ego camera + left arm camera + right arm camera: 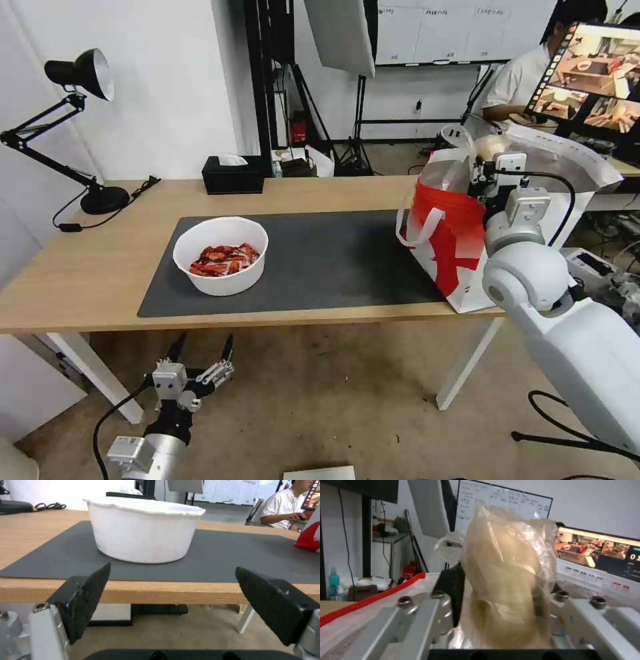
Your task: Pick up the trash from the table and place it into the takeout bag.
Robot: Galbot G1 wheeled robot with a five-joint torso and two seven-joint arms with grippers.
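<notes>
My right gripper (492, 155) is opening to let go of the beige ball in clear wrap (506, 580) above the open mouth of the takeout bag (447, 233), which stands at the right end of the table (87, 267). The wrapped ball (492, 147) shows just over the bag's rim. A white bowl of red crayfish shells (221, 256) sits on the left part of the dark grey mat (333, 260). My left gripper (202, 348) hangs open in front of the table's front edge, facing the bowl (143, 532) from a distance.
A black tissue box (233, 175) stands at the table's back edge. At the back left is a black desk lamp (73, 127) with its cable. A monitor (593, 80) stands behind the bag, and a person sits there.
</notes>
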